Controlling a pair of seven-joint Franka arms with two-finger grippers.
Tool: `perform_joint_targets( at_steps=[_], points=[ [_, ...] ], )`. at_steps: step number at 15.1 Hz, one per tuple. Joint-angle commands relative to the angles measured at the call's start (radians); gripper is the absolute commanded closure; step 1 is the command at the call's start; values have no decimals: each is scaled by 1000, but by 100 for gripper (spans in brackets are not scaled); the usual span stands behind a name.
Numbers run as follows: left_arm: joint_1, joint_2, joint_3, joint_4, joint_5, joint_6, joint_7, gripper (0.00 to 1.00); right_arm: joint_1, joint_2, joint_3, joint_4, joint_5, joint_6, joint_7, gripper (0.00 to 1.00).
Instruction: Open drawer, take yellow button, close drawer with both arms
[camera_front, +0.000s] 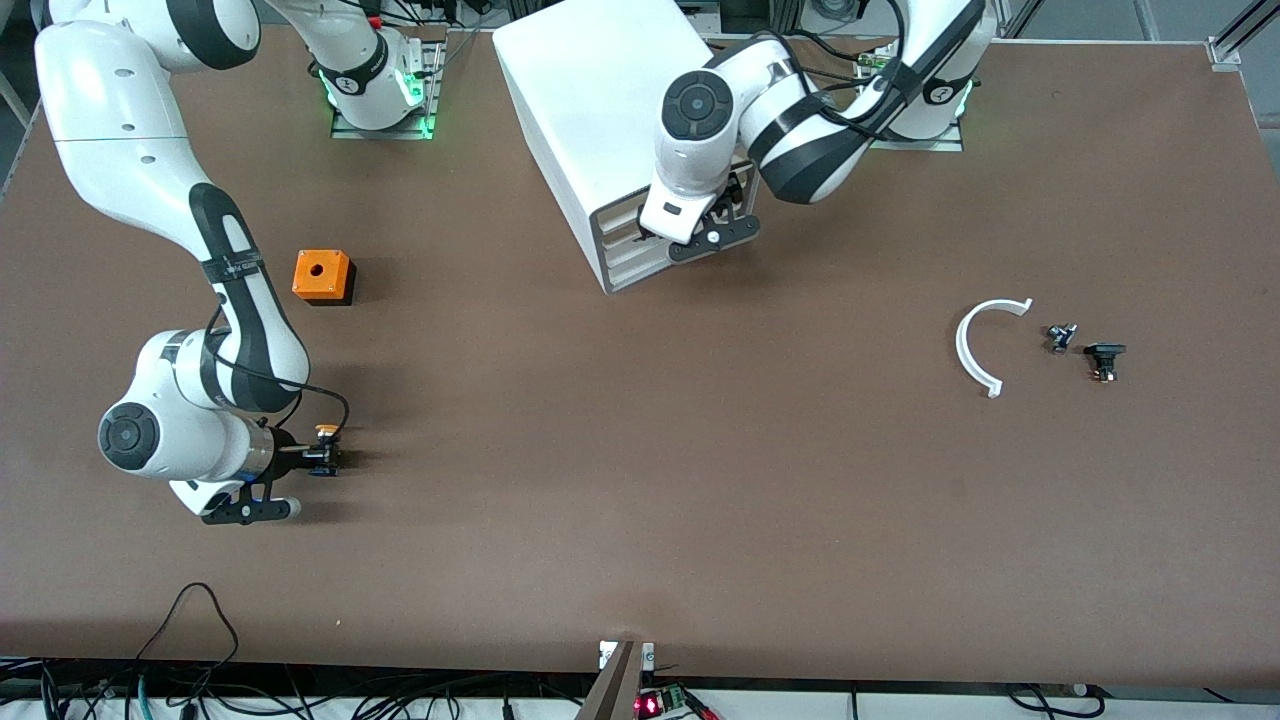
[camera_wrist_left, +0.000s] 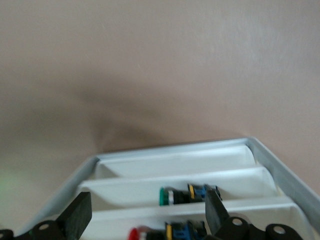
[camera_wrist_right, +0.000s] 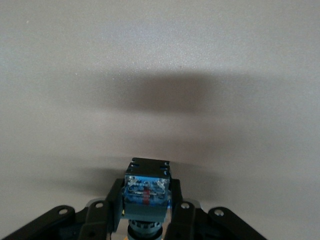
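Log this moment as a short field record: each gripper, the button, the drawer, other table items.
right gripper: fingers shut on the orange-capped push button, low over bare brown table
left gripper: fingers open, at the white cabinet's front
drawers: white stacked tiers, shut, green-capped and red-capped buttons inside
other items: orange cube with a hole; white curved strip; two small black parts

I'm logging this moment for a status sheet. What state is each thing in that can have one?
drawer: shut, with green- and red-capped buttons lying in separate tiers of the cabinet.
button: gripped in the right pincer, low over the table toward the right arm's end.
right pincer: shut on the button.
left pincer: open, at the cabinet's front.
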Motion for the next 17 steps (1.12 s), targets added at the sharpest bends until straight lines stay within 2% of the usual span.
perform_joint_targets(
  at_steps=[1, 2, 5, 6, 7, 12, 14, 17],
  points=[
    [94, -35, -15, 76, 27, -117, 147, 0, -9, 10, 7, -8, -21, 21, 0, 100],
    [126, -46, -14, 96, 27, -141, 212, 0, -9, 10, 7, -8, -23, 21, 9, 99],
    [241, -74, -14, 154, 27, -210, 448, 0, -5, 10, 7, -6, -23, 19, 26, 77],
    [288, -77, -17, 176, 27, -222, 529, 0, -3, 10, 7, -3, -23, 19, 27, 19],
    [325, -82, -17, 205, 27, -243, 598, 0, -2, 10, 7, -3, -23, 19, 39, 0],
    [449, -82, -3, 332, 29, -351, 879, 0, 6, -23, 4, -2, -29, 4, 81, 0],
    [505, -95, 3, 360, 26, -374, 1020, 0, 6, -66, 2, -3, -70, -28, 124, 0],
    [480, -154, 133, 357, 4, -368, 1192, 0, 6, -135, 2, -18, -90, -57, 167, 0]
  ],
)
